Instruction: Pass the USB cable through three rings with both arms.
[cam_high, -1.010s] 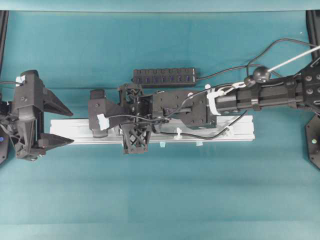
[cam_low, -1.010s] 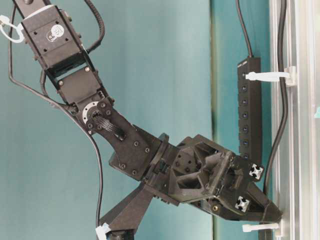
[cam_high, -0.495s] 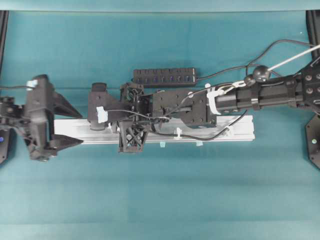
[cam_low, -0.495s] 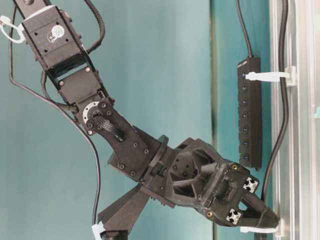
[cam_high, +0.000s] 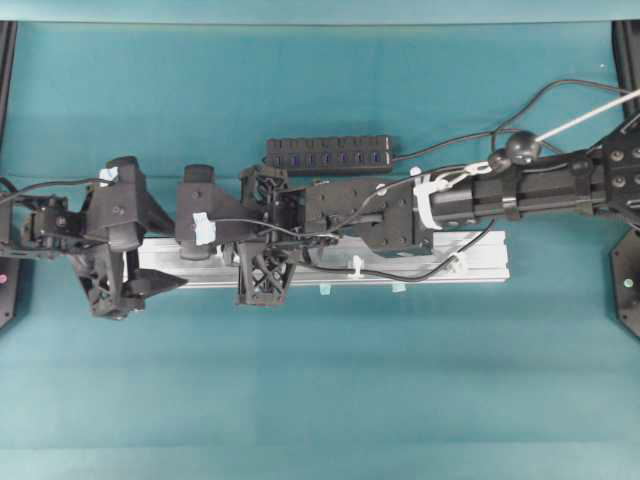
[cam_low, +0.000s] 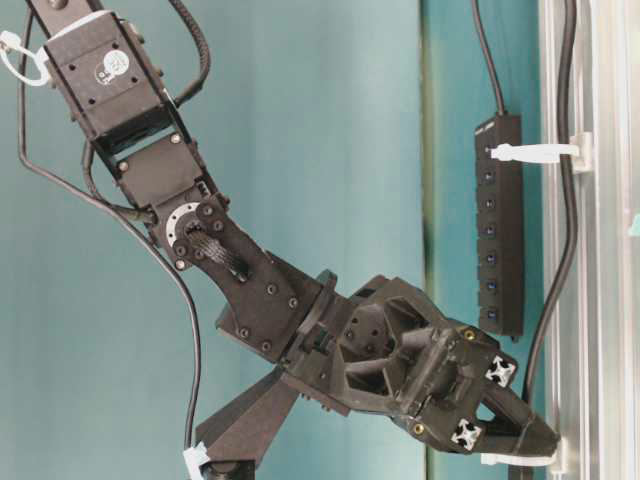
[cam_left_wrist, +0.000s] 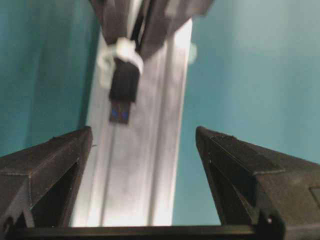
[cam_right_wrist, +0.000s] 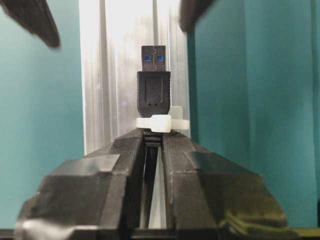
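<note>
In the right wrist view my right gripper (cam_right_wrist: 152, 139) is shut on the USB cable just behind its black plug (cam_right_wrist: 154, 85). The plug pokes through a white ring (cam_right_wrist: 161, 122) over the silver rail (cam_right_wrist: 100, 75). From above, the cable (cam_high: 400, 272) trails back along the rail through two more rings (cam_high: 357, 267) (cam_high: 455, 265). My left gripper (cam_left_wrist: 144, 131) is open and faces the plug (cam_left_wrist: 122, 95) a short way off, with nothing between its fingers (cam_left_wrist: 50, 170). Overhead, the left gripper (cam_high: 178, 258) sits at the rail's left end, close to the right gripper (cam_high: 195, 235).
A black multi-port hub strip (cam_high: 328, 152) lies behind the rail (cam_high: 485, 262), its cord running off right. The table-level view has the right arm bent down with its gripper (cam_low: 535, 435) at the lowest ring (cam_low: 515, 460). Teal cloth covers the table.
My left gripper has moved right to the rail's left end, towards the plug. The right gripper has kept its grip on the cable and barely shifted.
</note>
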